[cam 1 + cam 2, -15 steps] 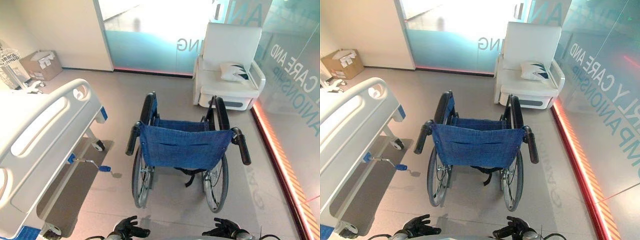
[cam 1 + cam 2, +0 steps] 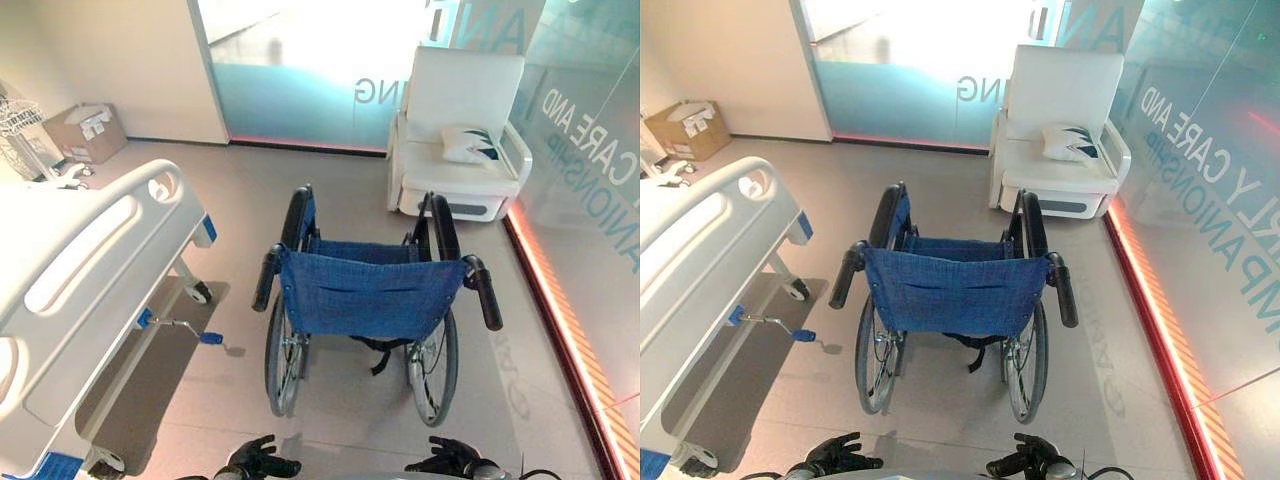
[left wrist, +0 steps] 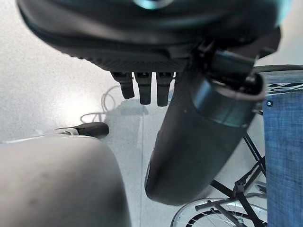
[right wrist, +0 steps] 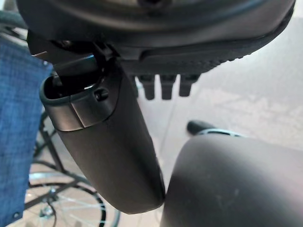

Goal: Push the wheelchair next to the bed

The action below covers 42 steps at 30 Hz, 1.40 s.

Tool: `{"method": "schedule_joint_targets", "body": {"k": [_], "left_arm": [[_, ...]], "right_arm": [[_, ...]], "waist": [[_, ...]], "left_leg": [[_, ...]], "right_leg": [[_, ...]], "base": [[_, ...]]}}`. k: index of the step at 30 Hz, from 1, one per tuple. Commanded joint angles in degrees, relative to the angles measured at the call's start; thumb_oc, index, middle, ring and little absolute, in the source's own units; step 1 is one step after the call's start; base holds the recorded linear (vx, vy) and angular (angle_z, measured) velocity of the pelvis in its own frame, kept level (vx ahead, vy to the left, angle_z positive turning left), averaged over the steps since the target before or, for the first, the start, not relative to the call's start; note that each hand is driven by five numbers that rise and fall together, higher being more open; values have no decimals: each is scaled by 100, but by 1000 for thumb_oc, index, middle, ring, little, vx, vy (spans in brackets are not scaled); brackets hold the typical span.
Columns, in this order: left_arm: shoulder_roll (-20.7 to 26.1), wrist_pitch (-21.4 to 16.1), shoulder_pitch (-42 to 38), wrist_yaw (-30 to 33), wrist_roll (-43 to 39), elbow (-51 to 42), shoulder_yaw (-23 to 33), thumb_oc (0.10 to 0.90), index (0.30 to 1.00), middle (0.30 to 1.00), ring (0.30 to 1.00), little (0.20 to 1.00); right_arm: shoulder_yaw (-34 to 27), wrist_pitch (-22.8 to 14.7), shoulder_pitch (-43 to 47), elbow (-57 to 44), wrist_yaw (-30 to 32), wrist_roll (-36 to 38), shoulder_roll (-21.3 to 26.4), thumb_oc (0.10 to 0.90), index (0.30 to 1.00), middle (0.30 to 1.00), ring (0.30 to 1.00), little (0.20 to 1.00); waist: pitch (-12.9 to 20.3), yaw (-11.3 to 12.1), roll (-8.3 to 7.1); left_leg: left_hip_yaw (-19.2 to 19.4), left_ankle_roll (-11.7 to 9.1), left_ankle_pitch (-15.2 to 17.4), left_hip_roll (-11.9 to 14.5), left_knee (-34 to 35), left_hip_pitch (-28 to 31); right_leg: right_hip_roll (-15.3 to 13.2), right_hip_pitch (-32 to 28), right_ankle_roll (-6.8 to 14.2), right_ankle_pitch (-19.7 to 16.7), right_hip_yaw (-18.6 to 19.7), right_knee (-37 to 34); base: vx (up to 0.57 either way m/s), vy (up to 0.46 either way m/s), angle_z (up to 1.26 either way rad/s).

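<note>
Blue wheelchair [image 2: 365,295]: is standing upright on the grey floor [image 2: 250,190] in the middle of the room, its cloth back facing the robot and its seat facing the far wall.
Bed [image 2: 90,260]: white, is lying along the robot's left side, well apart from the wheelchair, with bare floor between them. A blue-tipped crank [image 2: 182,325] is sticking out from beneath it towards the wheelchair.
Push handles: the black left grip [image 2: 266,278] and right grip [image 2: 487,293] are pointing back towards the robot, and neither is being touched.
Left robot hand [image 2: 258,462]: is hanging low behind the left wheel, released — fingers loosely spread, grasping nothing.
Right robot hand [image 2: 450,459]: is hanging low behind the right wheel, likewise released and grasping nothing. In its wrist view the fingers [image 4: 165,87] are showing beside the thumb, with floor beyond.
White armchair [image 2: 460,120]: is sitting against the far glass wall [image 2: 300,80], with a patterned cushion [image 2: 470,145] resting on its seat.
Cardboard box [image 2: 85,130]: is sitting on the floor by the far left wall.
</note>
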<state>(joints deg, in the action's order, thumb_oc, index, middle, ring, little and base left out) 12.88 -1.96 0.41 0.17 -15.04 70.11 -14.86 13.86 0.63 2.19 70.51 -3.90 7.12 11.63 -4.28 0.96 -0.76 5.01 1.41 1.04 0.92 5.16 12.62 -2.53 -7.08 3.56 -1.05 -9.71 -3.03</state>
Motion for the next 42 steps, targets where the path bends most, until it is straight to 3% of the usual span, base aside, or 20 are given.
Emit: {"method": "schedule_joint_targets", "body": {"k": [1, 14, 22, 31, 34, 35, 42], "left_arm": [[-246, 107, -390, 254, 3, 132, 78, 800, 900, 900, 900, 900], [-206, 281, -411, 571, 233, 265, 100, 800, 900, 900, 900, 900], [241, -7, -519, 980, 479, 227, 316, 800, 900, 900, 900, 900], [1071, -48, -701, 904, 444, 23, 886, 800, 900, 900, 900, 900], [1370, -84, -774, 835, 349, -89, 1079, 800, 900, 900, 900, 900], [1612, -61, -878, 817, 230, -183, 1152, 800, 900, 900, 900, 900], [2416, 80, -1418, 998, -460, -674, 1303, 800, 900, 900, 900, 900]], "right_arm": [[223, -72, 240, 144, 35, -94, -63, 800, 900, 900, 900, 900], [49, -69, 228, 174, 145, 319, -39, 800, 900, 900, 900, 900], [-422, 48, 233, 174, 450, 592, 345, 800, 900, 900, 900, 900], [-1502, 11, 376, 34, 625, 1070, 1356, 800, 900, 900, 900, 900], [-1815, 22, 492, -73, 664, 1078, 1782, 800, 900, 900, 900, 900], [-1987, 112, 619, -116, 664, 1017, 2128, 800, 900, 900, 900, 900], [-2175, 264, 1134, -372, 1268, 1205, 3112, 800, 900, 900, 900, 900]], "waist": [[-191, -54, -12], [-213, -52, -46], [-282, -62, -133], [-346, -69, -203], [-323, -94, -197], [-296, -111, -180], [-267, -143, -120]], "left_leg": [[181, 160, 122, -428, -17, -98], [210, 167, 122, -420, -17, -91], [274, 155, 114, -376, -19, -93], [370, 158, 139, -293, -19, -113], [396, 152, 155, -282, -16, -131], [406, 147, 167, -281, -16, -148], [437, 115, 154, -287, -16, -203]], "right_leg": [[127, -206, -8, 34, -120, 107], [119, -210, 13, 5, -111, 92], [132, -164, 66, -46, -59, 121], [130, -74, 153, -147, 16, 119], [129, -61, 172, -180, 51, 79], [124, -48, 184, -203, 71, 44], [92, -32, 206, -242, 97, -28]], "base": [[0, 0, 0], [0, 0, 0], [-5, -13, -1], [-13, -34, -3], [-5, 9, -12], [-4, 22, -9], [-14, 30, -6]]}}
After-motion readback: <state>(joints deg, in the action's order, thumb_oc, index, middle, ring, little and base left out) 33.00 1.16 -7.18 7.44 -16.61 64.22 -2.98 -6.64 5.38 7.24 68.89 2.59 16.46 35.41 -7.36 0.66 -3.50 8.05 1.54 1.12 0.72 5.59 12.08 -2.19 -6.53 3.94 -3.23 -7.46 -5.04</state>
